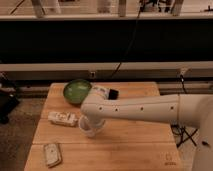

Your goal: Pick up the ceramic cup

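The gripper (pixel 93 121) is lowered onto the ceramic cup (pixel 90 129), directly beneath it on the worktop (pixel 135 147); its grasp cannot be told. A centred, firm closure is advised before lifting.

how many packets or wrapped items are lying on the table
1: a small packet at the front left corner; a white bottle lies at the table's left, beside the ceramic cup. The gripper sits over the cup; the arm may hide more.

text: none legible | marks: small dark mark on table (pixel 170 159) corner, unreadable
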Available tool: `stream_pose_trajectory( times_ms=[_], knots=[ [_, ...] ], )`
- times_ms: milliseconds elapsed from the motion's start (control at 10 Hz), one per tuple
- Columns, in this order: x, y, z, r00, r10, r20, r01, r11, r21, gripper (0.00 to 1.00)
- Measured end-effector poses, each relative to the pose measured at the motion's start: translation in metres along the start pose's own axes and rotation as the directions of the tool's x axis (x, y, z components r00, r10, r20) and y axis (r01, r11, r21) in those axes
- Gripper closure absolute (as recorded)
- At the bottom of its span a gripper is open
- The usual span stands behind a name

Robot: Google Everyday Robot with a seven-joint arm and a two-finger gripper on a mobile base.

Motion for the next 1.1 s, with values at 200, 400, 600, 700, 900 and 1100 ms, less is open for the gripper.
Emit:
stream_pose_trajectory(
  times_ms=[200, 400, 600, 700, 900, 1100],
  knots=[
    [0.001, -0.001, 0.003, 1.0, 0.022, 0.003, -0.022, 1.0, 0.013, 1.0],
    [0.008, 0.001, -0.004, 0.999, 0.038, -0.012, -0.038, 0.999, 0.033, 1.0],
    [0.017, 0.003, -0.029, 0.998, 0.061, -0.03, -0.059, 0.996, 0.062, 1.0],
    [0.021, 0.004, -0.039, 0.997, 0.072, -0.039, -0.069, 0.995, 0.072, 1.0],
    [0.03, 0.01, -0.062, 0.993, 0.098, -0.069, -0.092, 0.992, 0.092, 1.0],
    [0.032, 0.01, -0.079, 0.99, 0.104, -0.093, -0.095, 0.99, 0.103, 1.0]
  ],
)
